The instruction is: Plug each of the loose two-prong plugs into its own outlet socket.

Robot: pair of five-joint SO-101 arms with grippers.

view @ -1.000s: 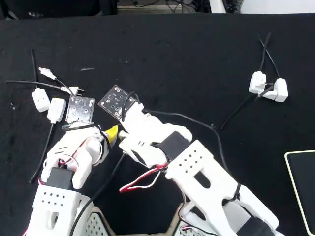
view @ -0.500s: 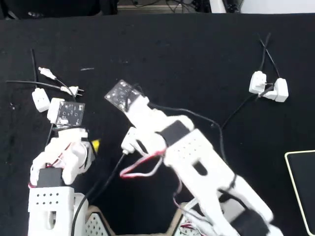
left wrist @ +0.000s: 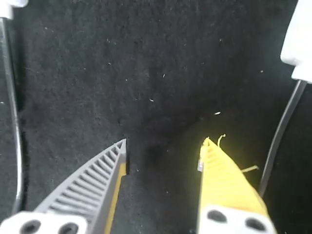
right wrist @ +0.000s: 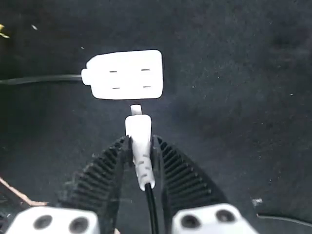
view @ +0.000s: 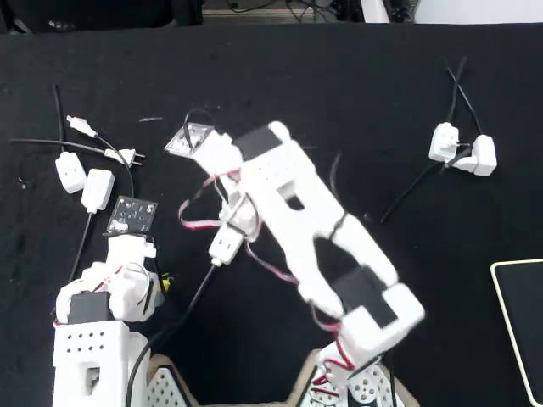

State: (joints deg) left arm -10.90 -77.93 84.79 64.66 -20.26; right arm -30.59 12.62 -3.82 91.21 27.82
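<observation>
My right gripper (right wrist: pixel 140 141) is shut on a white two-prong plug (right wrist: pixel 139 134), whose black cord runs back between the fingers. The prongs point at a white outlet socket (right wrist: pixel 124 74) lying flat a short gap ahead, its cable leading off sideways. In the high view that socket (view: pixel 226 243) lies under the raised right arm (view: pixel 288 203). My left gripper (left wrist: pixel 163 144) is open over bare black cloth, near the table's front left (view: pixel 157 284). Another socket's edge and cable (left wrist: pixel 297 39) lie beside it.
Two loose plugs (view: pixel 81 125) (view: pixel 127 155) and two white socket blocks (view: pixel 69 171) (view: pixel 97 188) lie at the far left. A joined white pair (view: pixel 462 153) with cables sits at the right. A dark tray (view: pixel 519 314) is at the right edge.
The right arm has shifted a little to the right, and its wrist has turned. The left arm has drawn back toward the front edge, and its wrist has turned.
</observation>
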